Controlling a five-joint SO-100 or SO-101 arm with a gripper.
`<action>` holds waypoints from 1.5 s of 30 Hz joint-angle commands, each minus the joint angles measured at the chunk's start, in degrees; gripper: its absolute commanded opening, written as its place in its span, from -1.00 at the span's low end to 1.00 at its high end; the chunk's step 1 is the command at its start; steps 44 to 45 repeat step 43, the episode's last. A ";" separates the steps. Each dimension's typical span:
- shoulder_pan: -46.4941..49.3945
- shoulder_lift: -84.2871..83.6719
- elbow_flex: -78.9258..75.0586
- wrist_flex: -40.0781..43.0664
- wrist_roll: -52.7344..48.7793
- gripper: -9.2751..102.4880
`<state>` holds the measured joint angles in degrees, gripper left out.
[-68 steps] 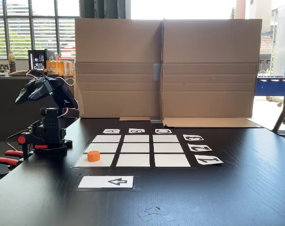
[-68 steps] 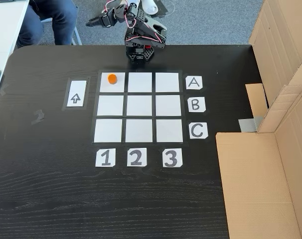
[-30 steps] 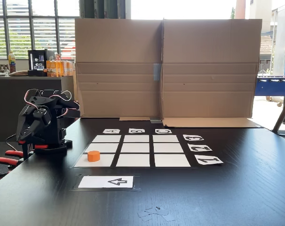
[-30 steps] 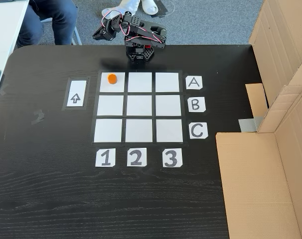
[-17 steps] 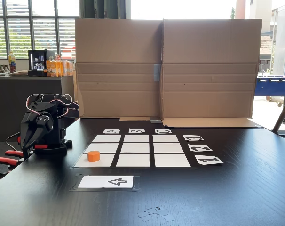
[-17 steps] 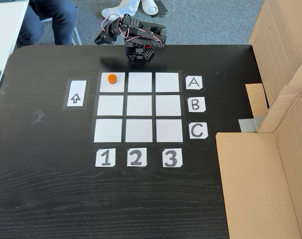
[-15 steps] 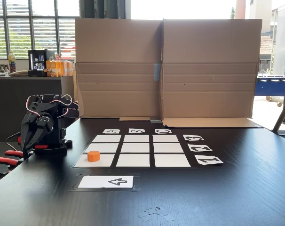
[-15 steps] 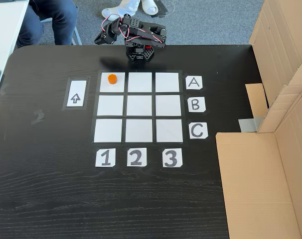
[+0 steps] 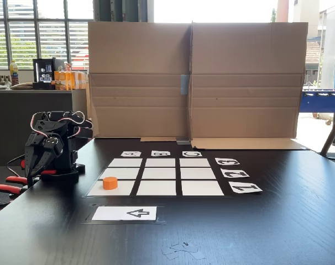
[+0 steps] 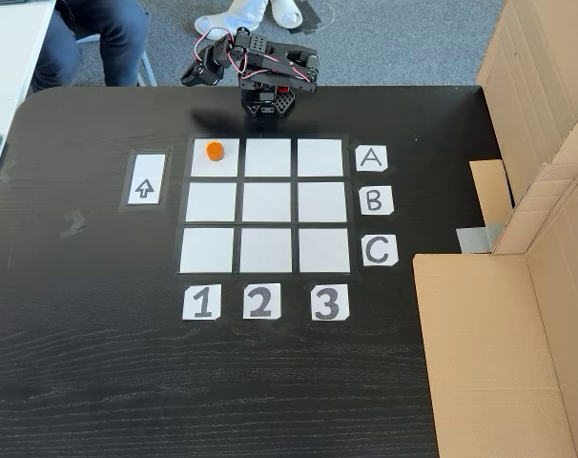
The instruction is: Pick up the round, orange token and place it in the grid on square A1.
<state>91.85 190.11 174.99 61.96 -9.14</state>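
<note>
The orange token (image 9: pixel 110 183) (image 10: pixel 214 151) stands on square A1 (image 9: pixel 125 189) (image 10: pixel 216 165), the corner cell of the grid (image 9: pixel 160 173) (image 10: pixel 266 202) nearest the arm's base. It sits in the part of that cell toward the arm. My gripper (image 9: pixel 33 175) (image 10: pixel 188 78) hangs folded over the base, beyond the table edge and well apart from the token. Its fingers point down and look shut, with nothing between them.
A white arrow card (image 9: pixel 125 213) (image 10: pixel 147 179) lies beside the grid. Number and letter labels (image 10: pixel 258 301) edge two sides. Cardboard walls (image 9: pixel 195 80) (image 10: pixel 547 143) stand past the letter labels. A person's legs (image 10: pixel 93 33) are behind the table. Paper scraps (image 9: pixel 181 249) lie near the front edge.
The arm has folded down from a raised pose onto its base, the gripper swinging to point downward. In the last half second it barely moves. The token has stayed on its cell.
</note>
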 commanded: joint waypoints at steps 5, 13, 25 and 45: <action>0.44 0.44 0.18 0.70 -0.35 -0.85; 1.32 0.44 0.18 1.76 -0.53 -0.85; 1.76 0.44 0.18 2.29 -0.88 -0.85; 1.76 0.44 0.18 2.46 -0.97 -0.85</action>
